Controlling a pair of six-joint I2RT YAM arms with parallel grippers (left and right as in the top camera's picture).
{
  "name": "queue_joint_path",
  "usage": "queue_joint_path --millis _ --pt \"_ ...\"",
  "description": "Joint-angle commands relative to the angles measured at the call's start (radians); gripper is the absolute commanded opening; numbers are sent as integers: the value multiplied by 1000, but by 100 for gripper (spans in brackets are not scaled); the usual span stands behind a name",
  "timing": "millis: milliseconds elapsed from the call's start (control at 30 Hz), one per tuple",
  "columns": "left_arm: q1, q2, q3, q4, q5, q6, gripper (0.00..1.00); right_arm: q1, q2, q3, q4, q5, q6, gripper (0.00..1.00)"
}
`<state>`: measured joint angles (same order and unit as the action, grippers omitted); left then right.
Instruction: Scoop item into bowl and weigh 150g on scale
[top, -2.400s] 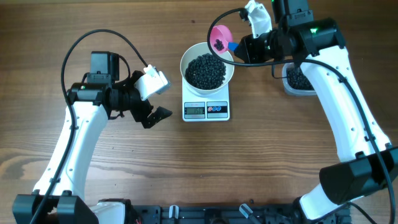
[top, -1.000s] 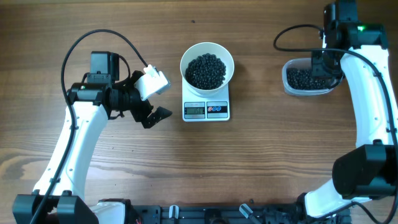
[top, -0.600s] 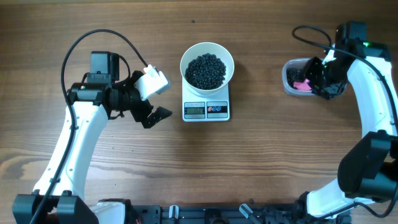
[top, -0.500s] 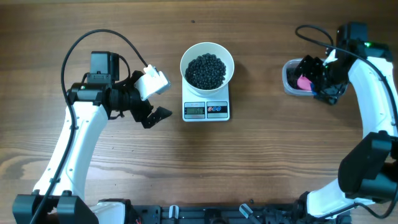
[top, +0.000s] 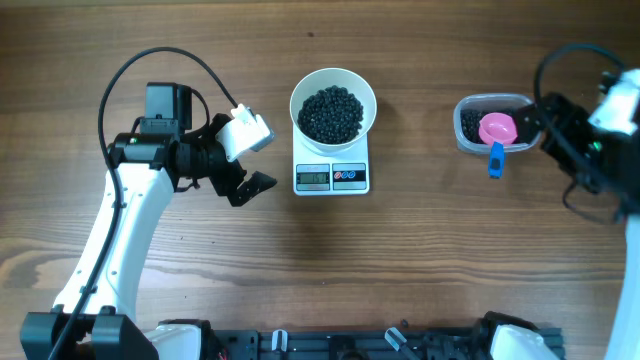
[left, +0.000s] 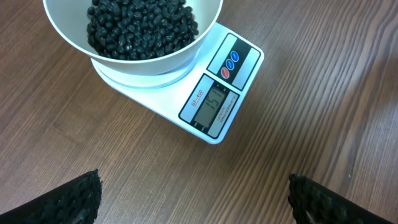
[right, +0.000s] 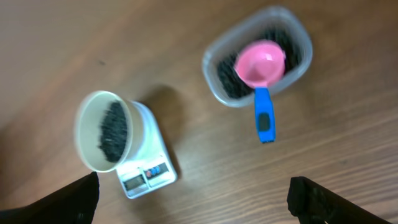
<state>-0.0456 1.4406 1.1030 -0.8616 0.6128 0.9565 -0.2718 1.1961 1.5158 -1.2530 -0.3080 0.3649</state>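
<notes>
Two end effectors stand wide open and empty. The left end effector (top: 258, 156) hovers just left of the small white rectangular digital scale (top: 332, 178). The right end effector (right: 193, 205) hangs over the wooden tabletop (top: 400, 260), to the right of a clear plastic tub (top: 458, 125). The round white bowl (top: 297, 95) sits on the scale, holding a heap of small black bean-like pieces (top: 333, 112). A pink scoop with a blue handle (top: 498, 128) lies in the tub on more such pieces, its handle poking over the rim.

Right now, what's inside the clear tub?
A pink scoop sits in the clear tub, blue handle hanging over the rim, black beans around it. Whatever lies under its cup is hidden.
</notes>
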Motion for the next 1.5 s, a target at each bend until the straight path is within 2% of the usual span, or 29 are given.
queue_joint_path --millis 0,100,267,367,500,533,633,733,967,1200,1467 --pt "5 -16 -4 1 22 16 100 5 -95 5 -14 -19 -5 100" --pt "5 -16 -4 1 22 16 100 5 -184 3 -27 104 -40 100" --pt "5 -16 -4 1 22 16 100 5 -280 -71 179 170 -265 100" --pt "5 -16 -4 1 22 16 100 5 -407 -274 403 170 -328 100" --pt "5 -16 -4 1 22 16 100 5 -623 -637 777 170 -402 100" --pt "5 -16 -4 1 22 16 100 5 -704 -769 915 170 -422 100" --pt "5 -16 -4 1 22 16 100 5 -872 -1004 1089 139 -417 100" --pt "5 -16 -4 1 22 16 100 23 -996 -1137 1126 93 -414 100" --pt "5 -16 -4 1 22 16 100 51 -1183 -1318 1164 61 -380 100" --pt "5 -16 -4 1 22 16 100 54 -1193 -1490 1226 46 -372 100" --pt "5 -16 -4 1 22 16 100 54 -1193 -1491 1231 48 -372 99"
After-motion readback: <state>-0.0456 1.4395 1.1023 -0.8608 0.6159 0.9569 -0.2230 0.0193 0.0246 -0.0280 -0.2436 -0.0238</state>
